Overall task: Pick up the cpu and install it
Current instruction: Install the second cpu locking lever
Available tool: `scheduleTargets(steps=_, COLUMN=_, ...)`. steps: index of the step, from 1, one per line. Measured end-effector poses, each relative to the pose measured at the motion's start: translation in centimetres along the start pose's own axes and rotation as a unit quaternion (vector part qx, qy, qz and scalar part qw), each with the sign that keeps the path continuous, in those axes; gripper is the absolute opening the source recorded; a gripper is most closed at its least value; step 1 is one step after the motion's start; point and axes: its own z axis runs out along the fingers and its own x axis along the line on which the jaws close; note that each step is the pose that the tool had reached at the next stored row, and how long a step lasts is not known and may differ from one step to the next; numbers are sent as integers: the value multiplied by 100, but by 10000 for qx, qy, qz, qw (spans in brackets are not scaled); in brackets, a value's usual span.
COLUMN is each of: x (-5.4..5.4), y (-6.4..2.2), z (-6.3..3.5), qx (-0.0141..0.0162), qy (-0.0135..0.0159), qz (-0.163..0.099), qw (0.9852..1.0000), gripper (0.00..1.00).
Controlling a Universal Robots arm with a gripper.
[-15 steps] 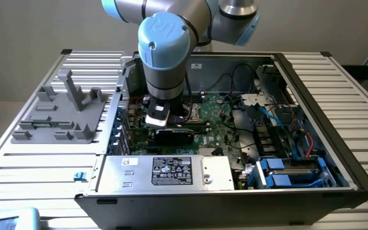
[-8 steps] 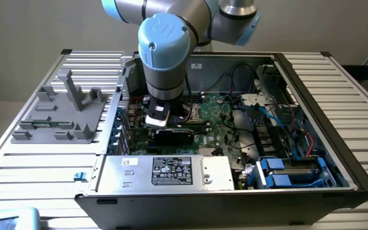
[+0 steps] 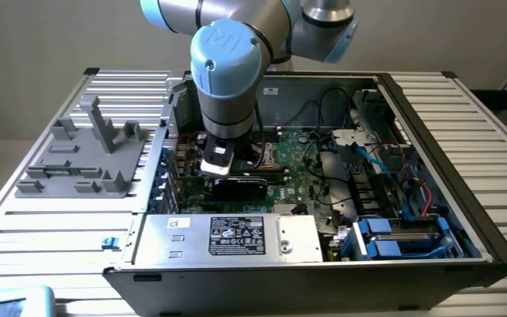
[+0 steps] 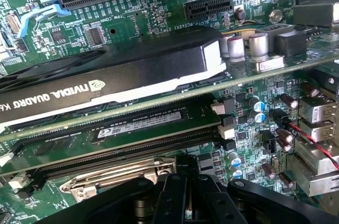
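So I'm parked over the open PC case (image 3: 465,218) right now, arm reaching straight down into the middle of it. My gripper (image 4: 186,203) is fully closed, fingers pressed together, and I can't see anything pinched between them. Can't spot the cpu from either camera, so no idea where it sits.

In the wrist view the metal frame of the socket (image 4: 119,176) lies just beside my fingertips, sort of tucked under them. Right next to that runs a long empty memory slot (image 4: 122,152), then a memory stick (image 4: 140,126) with a white label, then the black graphics card (image 4: 106,73) standing on edge like a wall. So on that side I'm boxed in pretty tight. On the other side of the fingers there's a cluster of little capacitors (image 4: 235,163) and a red wire (image 4: 312,142) running past the rear ports, close by too.

From the exterior view, the case walls leave decent room above the board, but down low it's crowded: cables (image 3: 324,109) looped over toward the exterior view's right, blue drive caddies (image 3: 385,241) in the near corner, and the power supply (image 3: 227,238) along the near edge. Outside the case, on the slatted counter (image 3: 42,231) to the exterior view's left, sits a grey plastic fixture (image 3: 86,155), well apart from me.
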Motion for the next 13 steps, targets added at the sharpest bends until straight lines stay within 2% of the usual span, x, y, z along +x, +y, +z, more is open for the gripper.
scheduleTargets(steps=13, x=3, y=13, z=-1, qx=2, qy=0, qz=0, qw=10000, gripper=11)
